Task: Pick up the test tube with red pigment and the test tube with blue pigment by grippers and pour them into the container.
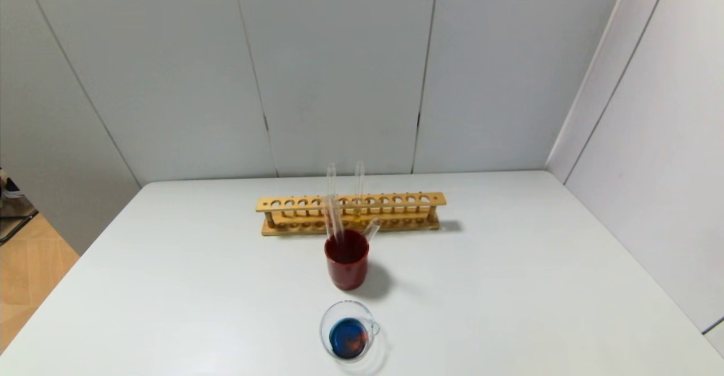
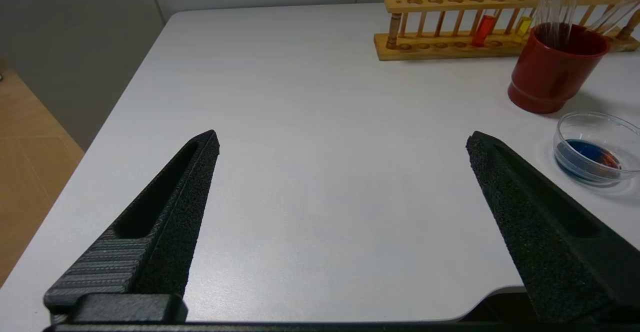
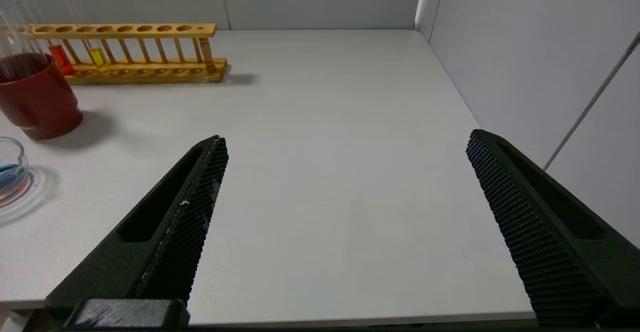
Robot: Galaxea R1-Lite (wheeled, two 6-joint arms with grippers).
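The container, a low clear glass cup with a side handle, stands at the table's front middle and holds blue liquid with a red patch; it also shows in the left wrist view and the right wrist view. Clear tubes that look empty stand in a dark red cup behind it. I see no tube with blue liquid. A tube with red liquid stands in the rack. My left gripper and right gripper are open and empty over the table's front edge, outside the head view.
A wooden tube rack stands behind the dark red cup, holding a tube with yellow liquid beside the red one. Grey walls close the back and right sides. The table's left edge drops to a wooden floor.
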